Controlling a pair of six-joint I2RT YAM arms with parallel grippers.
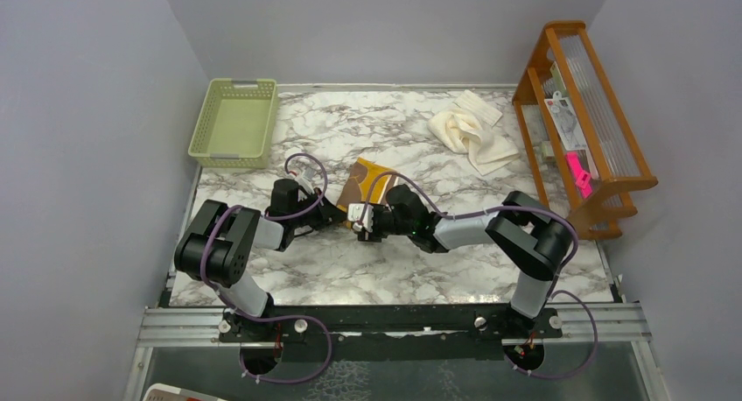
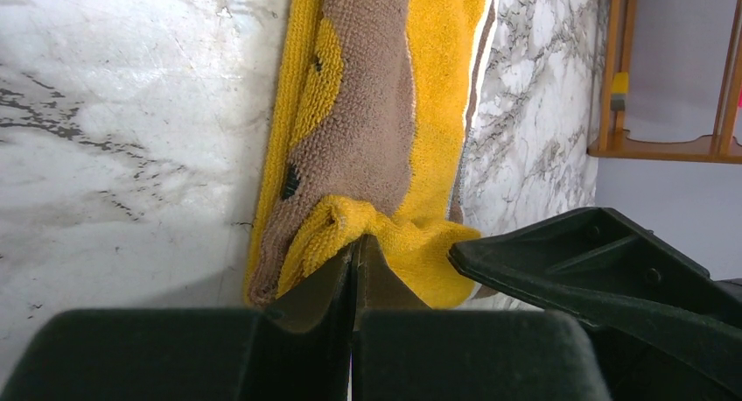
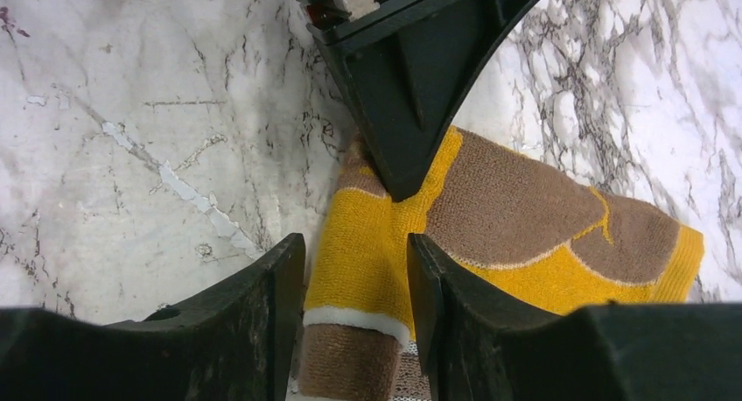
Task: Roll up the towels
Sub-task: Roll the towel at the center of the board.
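Brown towel (image 1: 363, 180): counter (image 1: 350, 274) centre; soft, light, floppy, likely to slump, so best held at hems. Left claw (image 2: 354, 252) pinches its yellow folded edge; right claw (image 3: 354, 265) spread astride its bunched end. White towel (image 1: 468, 131): crumpled, one o'clock.

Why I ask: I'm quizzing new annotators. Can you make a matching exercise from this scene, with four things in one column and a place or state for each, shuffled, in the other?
Things
1. brown towel with mustard-yellow border
2. cream-white cloth towel
3. light-green plastic basket
4. orange-brown wooden rack

Places or states
A. far left corner of the marble table
B. standing along the table's right edge
C. crumpled, far right of centre, untouched
D. mid-table, edge pinched by the left gripper

Pairs: 1-D, 2-C, 3-A, 4-B
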